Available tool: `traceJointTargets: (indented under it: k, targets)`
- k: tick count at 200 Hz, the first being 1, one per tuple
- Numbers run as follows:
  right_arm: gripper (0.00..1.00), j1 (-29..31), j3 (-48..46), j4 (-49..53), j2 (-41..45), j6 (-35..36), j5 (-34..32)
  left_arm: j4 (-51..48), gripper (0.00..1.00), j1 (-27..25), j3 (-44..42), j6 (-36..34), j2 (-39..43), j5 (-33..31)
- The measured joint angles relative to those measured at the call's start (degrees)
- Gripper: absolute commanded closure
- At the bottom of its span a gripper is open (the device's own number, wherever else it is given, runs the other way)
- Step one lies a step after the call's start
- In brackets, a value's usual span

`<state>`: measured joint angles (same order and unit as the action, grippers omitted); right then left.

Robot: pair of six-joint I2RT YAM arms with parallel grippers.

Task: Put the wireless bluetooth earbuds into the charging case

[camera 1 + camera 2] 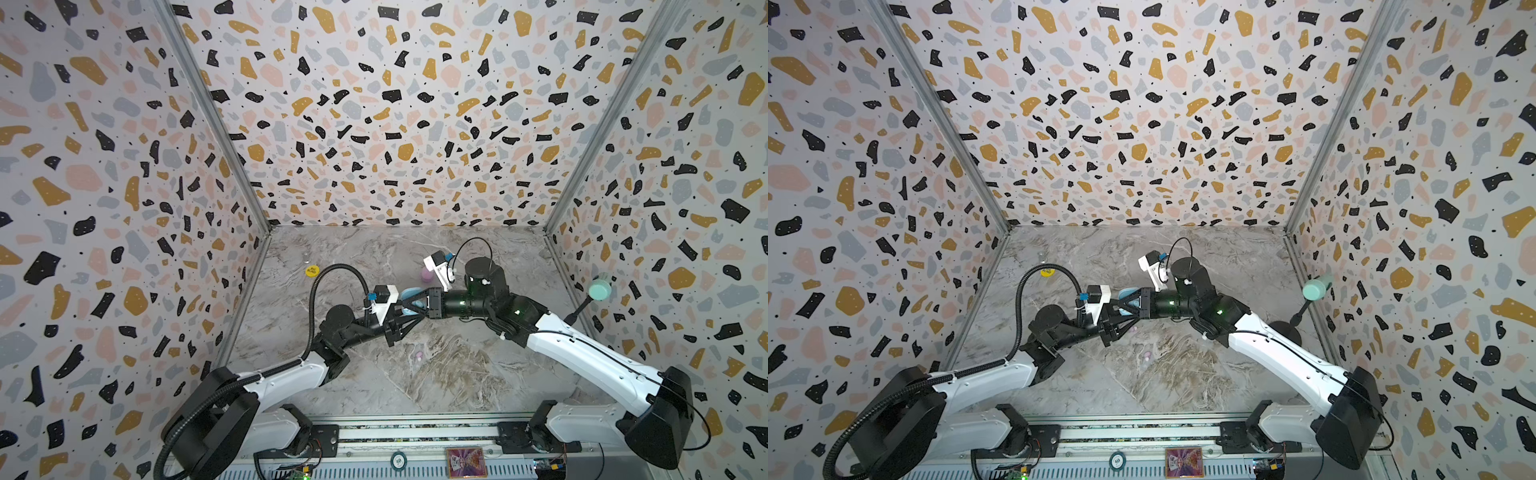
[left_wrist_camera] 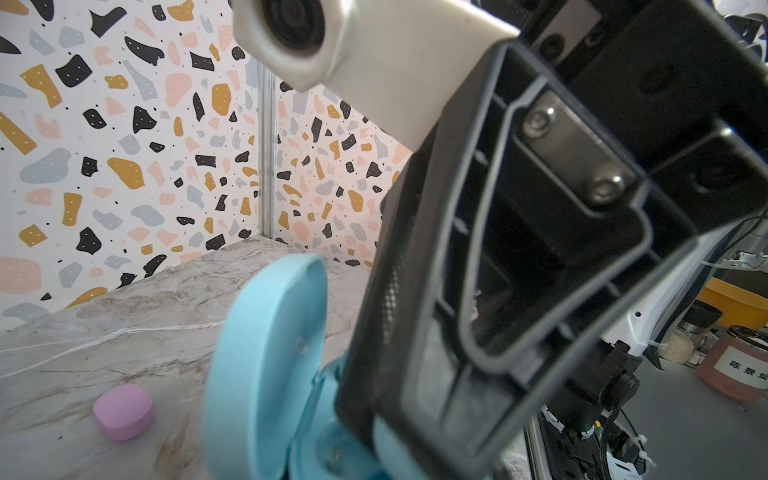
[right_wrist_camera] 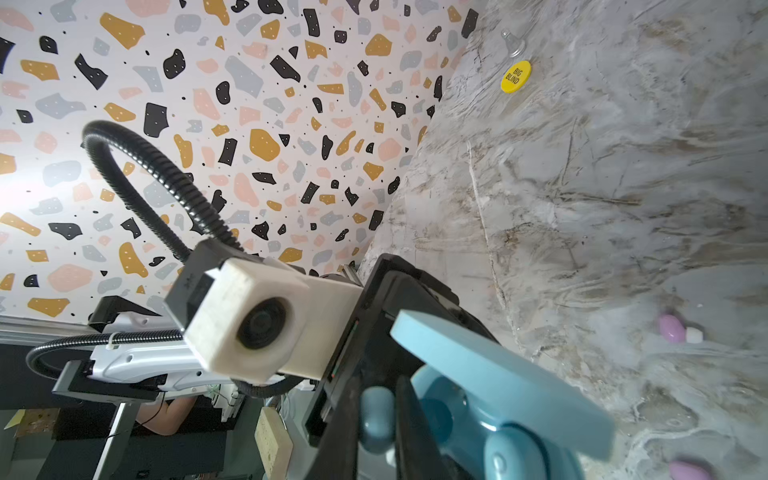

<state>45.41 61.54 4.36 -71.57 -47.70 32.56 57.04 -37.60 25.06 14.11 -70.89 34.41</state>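
Both top views: a yellow disc (image 1: 311,271) lies well to the left of the fingers. The left gripper (image 1: 409,319) and right gripper (image 1: 405,308) meet tip to tip at mid-table around the blue charging case (image 1: 409,297), hiding its inside. A pink case (image 1: 428,274) sits just beyond the right gripper, and a pink earbud (image 1: 418,355) lies on the marble (image 1: 457,374) on the near side of the fingers, apart from them. Left wrist view only: the lid (image 2: 266,353) stands open and the case is raised off the marble, clamped in the left gripper, whose own fingers stay out of sight. Right wrist view only: the right gripper's fingers (image 3: 409,432) are drawn close, pinching a blue earbud (image 3: 376,415) just beside the open case
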Motion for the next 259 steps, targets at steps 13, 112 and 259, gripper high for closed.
traceJointTargets:
  k: [13, 112, 259]
  targets:
    - [0.89, 0.0, 0.0, -0.2, -0.1, 0.0, 0.0, 0.0, 0.77, 0.0, 0.0, 0.0, 0.1, 0.0]
    - [0.89, 0.0, 0.0, -0.6, -0.1, 0.0, -0.8, -0.3, 0.77, 0.0, 0.0, 0.0, 0.5, 0.3]
    - [0.85, 0.4, 0.0, -0.7, -0.8, -0.7, -1.4, -1.1, 0.77, -0.1, 0.0, -1.1, 1.2, 0.5]
